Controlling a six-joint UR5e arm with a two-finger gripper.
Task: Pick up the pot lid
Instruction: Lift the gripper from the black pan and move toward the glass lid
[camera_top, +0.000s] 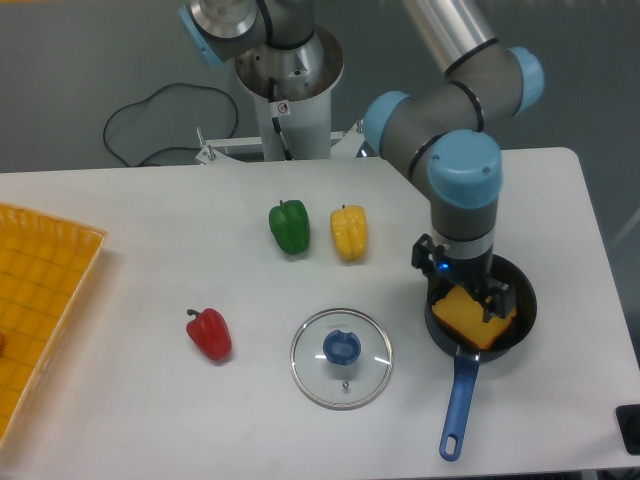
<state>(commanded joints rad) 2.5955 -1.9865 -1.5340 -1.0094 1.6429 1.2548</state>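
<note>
The pot lid (312, 389) lies on the table near the middle front, a clear round disc with a metal rim. A round blue knob (341, 348) stands up from its top. My gripper (462, 279) is up and to the right of the lid, in front of or above the black pan, with its two fingers spread apart. It is not touching the lid, and I see nothing held between the fingers. Part of the pan is hidden behind the gripper.
The black pan (529, 292) holds an orange-brown item (478, 322); its blue handle (459, 405) points frontward. Behind the lid lie a green pepper (290, 227) and a yellow vegetable (350, 233). A red pepper (210, 334) is left. An orange crate (45, 300) stands far left.
</note>
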